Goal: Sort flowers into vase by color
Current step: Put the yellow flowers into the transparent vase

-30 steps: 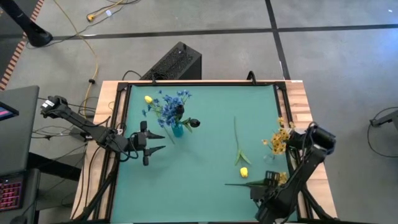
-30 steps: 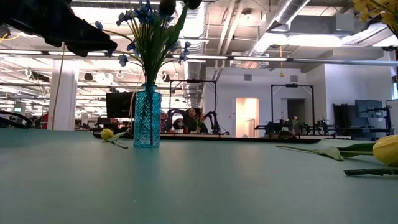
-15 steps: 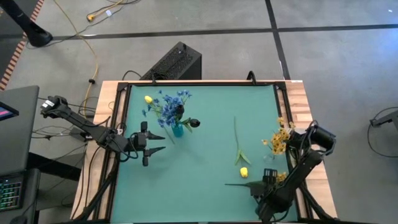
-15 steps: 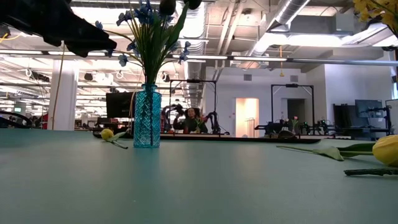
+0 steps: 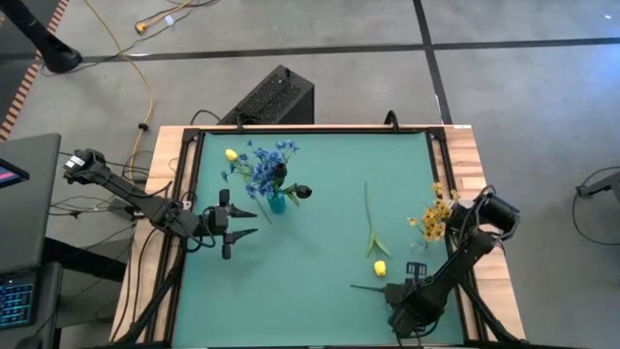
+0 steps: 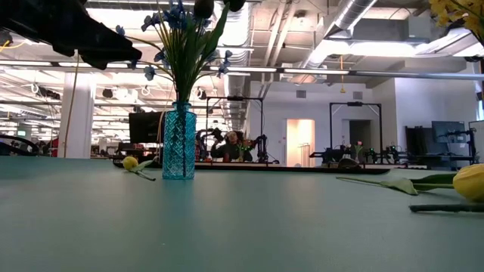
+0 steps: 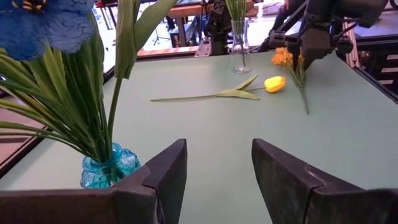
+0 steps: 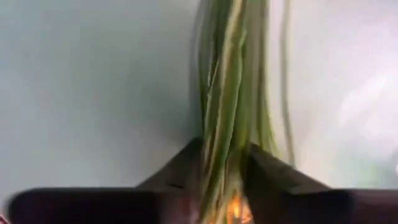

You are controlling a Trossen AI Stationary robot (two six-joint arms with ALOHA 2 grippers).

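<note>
Right gripper down on mat near table's front right corner, fingers pinched on green stem bundle of yellow-orange sprig; left gripper hovering just beside blue vase, fingers parted, empty; yellow bud lying between vase and right gripper.

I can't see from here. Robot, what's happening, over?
Right gripper closed on a green flower stem. Left gripper open, waiting beside blue vase. Nothing in the way.

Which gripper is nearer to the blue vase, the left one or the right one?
Left. The left gripper hovers just beside the blue vase; the right gripper is far across the table, at a green stem.
</note>
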